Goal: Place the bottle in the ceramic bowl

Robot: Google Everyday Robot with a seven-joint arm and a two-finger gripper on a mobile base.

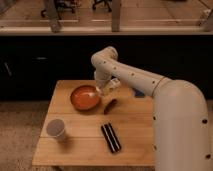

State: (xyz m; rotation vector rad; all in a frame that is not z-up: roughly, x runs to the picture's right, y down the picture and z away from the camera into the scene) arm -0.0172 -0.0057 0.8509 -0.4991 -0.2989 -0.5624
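The tool hangs over the right rim of the ceramic bowl on the tabletop — the pale bottle is right at it — clenched or released, I cannot tell.

Wooden worktop carries: ceramic bowl, rear centre; reddish-brown oblong item just beside it; white paper cup, front left; black bar, front centre. The claw hangs over the bowl's right rim.

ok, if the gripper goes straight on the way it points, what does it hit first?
Likely the glossy orange-brown ceramic bowl, at its right inner side. The gripper hangs over that rim, pointing down. Depth is unclear.
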